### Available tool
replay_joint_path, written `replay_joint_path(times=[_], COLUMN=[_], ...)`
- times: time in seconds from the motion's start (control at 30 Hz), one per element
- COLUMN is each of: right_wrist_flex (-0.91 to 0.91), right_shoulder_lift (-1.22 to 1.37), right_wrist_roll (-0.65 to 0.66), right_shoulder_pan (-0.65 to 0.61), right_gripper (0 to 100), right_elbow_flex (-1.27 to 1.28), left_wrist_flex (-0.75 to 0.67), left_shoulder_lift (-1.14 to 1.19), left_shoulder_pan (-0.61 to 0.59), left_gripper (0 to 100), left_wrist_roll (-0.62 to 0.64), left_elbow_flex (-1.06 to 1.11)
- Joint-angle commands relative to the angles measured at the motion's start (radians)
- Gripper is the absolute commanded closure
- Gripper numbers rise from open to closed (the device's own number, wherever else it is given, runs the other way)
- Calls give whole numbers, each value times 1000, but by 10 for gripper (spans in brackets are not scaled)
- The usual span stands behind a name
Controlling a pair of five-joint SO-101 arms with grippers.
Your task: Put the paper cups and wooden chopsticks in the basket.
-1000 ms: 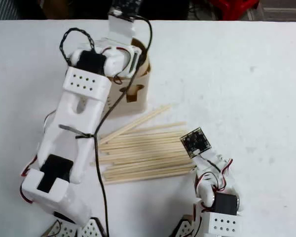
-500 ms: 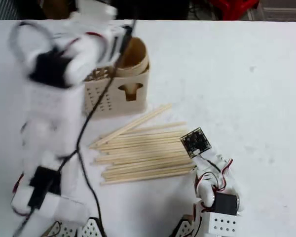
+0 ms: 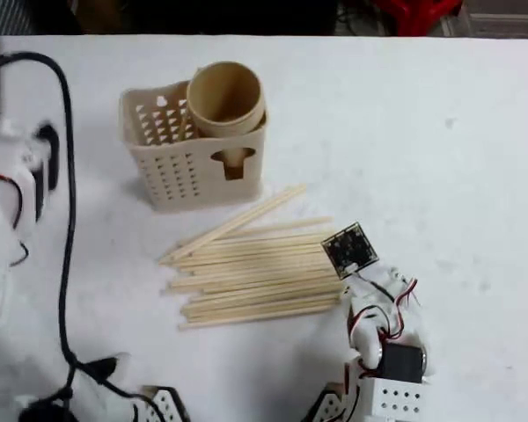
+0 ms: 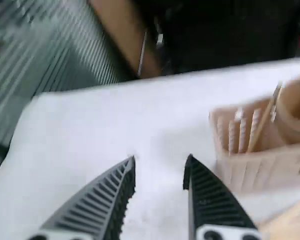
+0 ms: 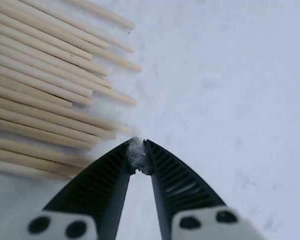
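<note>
Near: right pincer [image 5: 140, 150] pressed together, empty, at the 3 o'clock ends of the chopsticks [image 3: 255, 272], likely staged to lift them | chopsticks loose on worktop [image 3: 440, 132], 6 o'clock of basket [image 3: 185, 176] | cup [image 3: 226, 97] already inside basket | left pincer [image 4: 159, 167] spread, empty, 9 o'clock of basket

White plastic arms [image 3: 396, 400] carry black servos [image 3: 401, 362], red and black cables [image 3: 68, 220], and dark ridged pincer fingers [image 5: 105, 185].

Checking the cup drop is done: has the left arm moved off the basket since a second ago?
Yes. In the high view the left arm swung left, from over the basket to clear of it.
</note>
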Motion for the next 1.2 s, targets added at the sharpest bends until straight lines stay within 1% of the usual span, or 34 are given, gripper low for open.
replay_joint_path(times=[0.0, 0.1, 0.17, 0.23, 0.3, 0.37, 0.47, 0.57, 0.67, 0.77, 0.8, 0.93, 1.03, 1.17], right_wrist_flex=[-28, -12, 5, 16, 22, 22, 10, -22, -65, -111, -122, -176, -246, -329], right_shoulder_lift=[-1, -1, 1, 1, 15, 68, 245, 484, 743, 1012, 1098, 1363, 1461, 1564], right_wrist_roll=[11, 11, 9, 8, 6, 5, 5, 9, 17, 54, 68, 196, 253, 273], right_shoulder_pan=[-21, -85, -113, -137, -157, -188, -257, -371, -495, -578, -596, -648, -647, -654], right_gripper=[981, 981, 981, 981, 981, 974, 922, 889, 885, 882, 882, 882, 880, 817], right_elbow_flex=[-35, -60, -81, -106, -137, -184, -282, -396, -525, -652, -690, -778, -779, -778], left_wrist_flex=[-146, -462, -664, -798, -853, -902, -970, -999, -1069, -1137, -1146, -1145, -1146, -1146], left_shoulder_lift=[-203, -367, -458, -515, -533, -535, -538, -538, -539, -539, -539, -539, -539, -539], left_shoulder_pan=[-59, -85, -104, -125, -142, -150, -163, -173, -180, -177, -177, -179, -179, -179], left_gripper=[828, 824, 824, 825, 824, 823, 823, 823, 824, 825, 825, 827, 827, 827], left_wrist_roll=[-150, -161, -164, -160, -155, -137, -126, -127, -129, -129, -130, -130, -130, -130], left_elbow_flex=[646, 1181, 1481, 1694, 1803, 1864, 1921, 1955, 2016, 2071, 2081, 2084, 2084, 2084])
